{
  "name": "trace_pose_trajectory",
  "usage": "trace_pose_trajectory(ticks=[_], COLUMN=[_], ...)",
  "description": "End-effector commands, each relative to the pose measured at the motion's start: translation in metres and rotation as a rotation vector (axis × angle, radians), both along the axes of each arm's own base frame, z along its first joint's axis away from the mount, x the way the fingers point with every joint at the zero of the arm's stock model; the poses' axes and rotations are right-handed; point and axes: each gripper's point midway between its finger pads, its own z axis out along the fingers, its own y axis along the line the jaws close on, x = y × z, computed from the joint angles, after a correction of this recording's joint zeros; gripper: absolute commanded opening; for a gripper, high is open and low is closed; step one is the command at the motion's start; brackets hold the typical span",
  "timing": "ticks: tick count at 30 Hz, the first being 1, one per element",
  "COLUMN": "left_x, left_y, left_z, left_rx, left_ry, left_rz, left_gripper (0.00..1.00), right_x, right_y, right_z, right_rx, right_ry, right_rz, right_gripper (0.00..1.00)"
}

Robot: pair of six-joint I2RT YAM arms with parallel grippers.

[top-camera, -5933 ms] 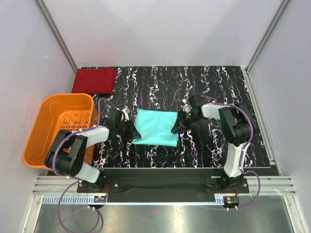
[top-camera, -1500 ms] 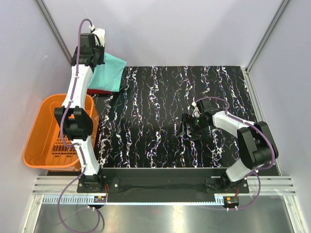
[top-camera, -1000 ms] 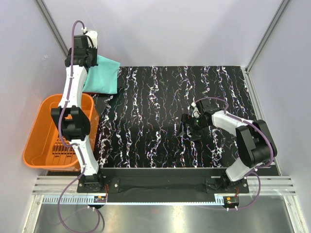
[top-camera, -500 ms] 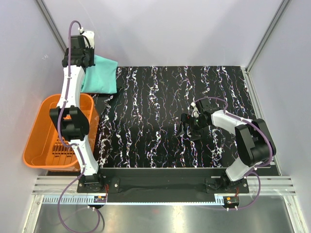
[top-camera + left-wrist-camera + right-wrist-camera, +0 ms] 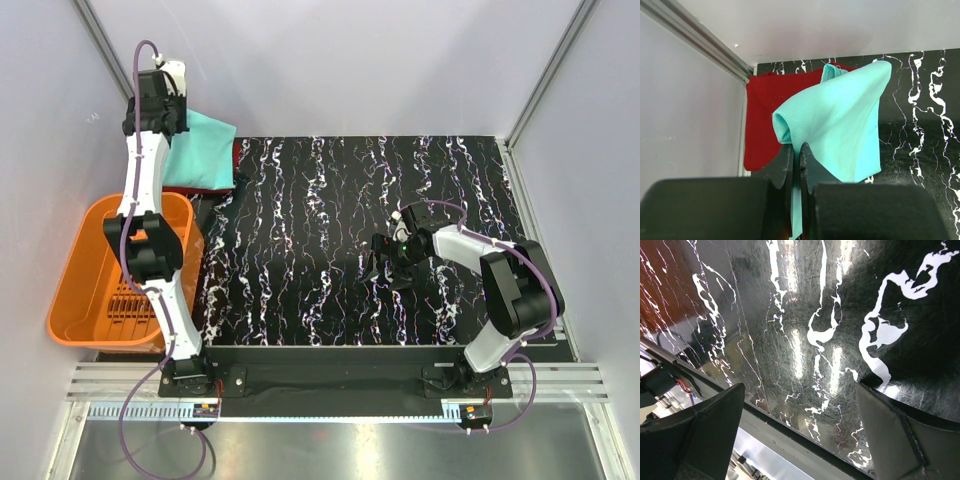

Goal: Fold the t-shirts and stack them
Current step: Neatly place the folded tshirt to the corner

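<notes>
The folded teal-green t-shirt (image 5: 203, 152) hangs from my left gripper (image 5: 163, 122), high over the table's far left corner. In the left wrist view the left gripper (image 5: 796, 148) is shut on a bunched edge of the teal shirt (image 5: 842, 125), which drapes down and away from the jaws. The dark red t-shirt (image 5: 761, 115) lies folded flat on the table right beneath it; from above only a sliver of the red shirt (image 5: 237, 160) shows. My right gripper (image 5: 385, 262) sits low over the table right of centre, and in its wrist view the right gripper (image 5: 801, 387) is open and empty.
An orange slatted basket (image 5: 88, 250) stands off the table's left edge beside the left arm. The black marbled table (image 5: 320, 200) is walled at the back and both sides. A metal rail (image 5: 330, 380) runs along the near edge.
My left arm has lifted the teal shirt and carried it from the middle of the table to the far left corner, so it now covers nearly all of the red shirt. The right arm has barely moved.
</notes>
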Motion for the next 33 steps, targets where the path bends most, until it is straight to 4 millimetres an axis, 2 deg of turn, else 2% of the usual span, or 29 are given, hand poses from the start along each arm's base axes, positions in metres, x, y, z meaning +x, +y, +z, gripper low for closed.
trace_pose_trajectory(ticks=[1, 2, 4, 5, 7, 8, 13, 14, 24, 25, 27, 29, 30, 31, 33], left_x=[0.018, 0.021, 0.026, 0.03, 0.034, 0.037, 0.045, 0.047, 0.064, 0.065, 0.067, 0.067, 0.068, 0.068, 0.065], left_y=[-0.001, 0.0, 0.0, 0.0, 0.002, 0.003, 0.006, 0.013, 0.033, 0.035, 0.044, 0.058, 0.062, 0.065, 0.062], left_z=[0.025, 0.019, 0.02, 0.012, 0.014, 0.007, -0.002, -0.002, -0.029, -0.032, -0.034, -0.031, -0.014, -0.009, 0.017], left_rx=[0.008, 0.005, 0.008, 0.004, 0.006, 0.007, 0.01, 0.03, 0.052, 0.058, 0.084, 0.107, 0.109, 0.097, 0.072], left_ry=[-0.092, -0.083, -0.092, -0.08, -0.092, -0.083, -0.093, -0.1, -0.095, -0.092, -0.096, -0.109, -0.148, -0.17, -0.224], left_rz=[-0.028, -0.027, -0.031, -0.028, -0.023, -0.016, -0.003, 0.027, 0.078, 0.09, 0.14, 0.217, 0.242, 0.27, 0.275], left_gripper=[0.0, 0.0, 0.0, 0.0, 0.0, 0.0, 0.0, 0.0, 0.0, 0.06, 0.36, 0.45, 0.61, 0.71, 0.71], right_x=[0.01, 0.011, 0.012, 0.013, 0.013, 0.014, 0.014, 0.013, 0.014, 0.014, 0.015, 0.015, 0.014, 0.014, 0.015], right_y=[0.003, 0.003, 0.004, 0.004, 0.004, 0.005, 0.004, 0.004, 0.004, 0.004, 0.005, 0.005, 0.005, 0.006, 0.007], right_z=[0.002, 0.001, 0.001, 0.001, -0.001, -0.002, -0.007, -0.008, -0.011, -0.011, -0.013, -0.015, -0.016, -0.015, -0.01], right_rx=[0.016, 0.015, 0.014, 0.014, 0.013, 0.013, 0.008, 0.007, 0.002, 0.002, 0.003, 0.001, 0.004, 0.008, 0.021], right_ry=[-0.037, -0.035, -0.033, -0.035, -0.029, -0.031, -0.02, -0.016, 0.001, 0.001, 0.003, 0.014, 0.016, 0.016, 0.009], right_rz=[0.014, 0.014, 0.017, 0.015, 0.015, 0.016, 0.016, 0.015, 0.009, 0.009, 0.01, 0.006, 0.004, 0.003, -0.005], right_gripper=[1.0, 1.0, 1.0, 1.0, 1.0, 1.0, 1.0, 1.0, 1.0, 1.0, 1.0, 1.0, 1.0, 1.0, 1.0])
